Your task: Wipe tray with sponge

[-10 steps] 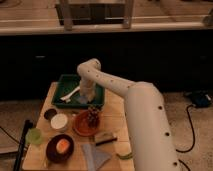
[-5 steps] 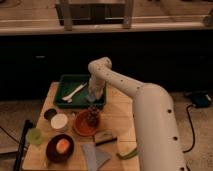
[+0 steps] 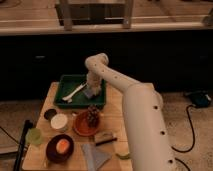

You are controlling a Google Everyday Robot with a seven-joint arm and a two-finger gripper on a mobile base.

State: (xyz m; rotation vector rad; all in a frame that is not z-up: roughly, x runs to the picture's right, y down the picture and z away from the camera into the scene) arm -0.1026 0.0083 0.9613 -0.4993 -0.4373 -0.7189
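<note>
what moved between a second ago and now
The gripper slid across the tray toward its right end as the picture shows it. The sponge lies just beneath the gripper, and the arm's upper joint swung the same way. The white utensil in the tray and the orange plate kept their places.

The robot's arm (image 3: 141,117) is off-white and smooth, built of thick, rounded tubular segments. The nearest segment is the widest and carries a row of small dark dots along its side. A rounded elbow joint (image 3: 97,62) caps the thinner link. The end effector (image 3: 91,90) sits at the arm's slim far tip, down in the tray (image 3: 67,85).
</note>
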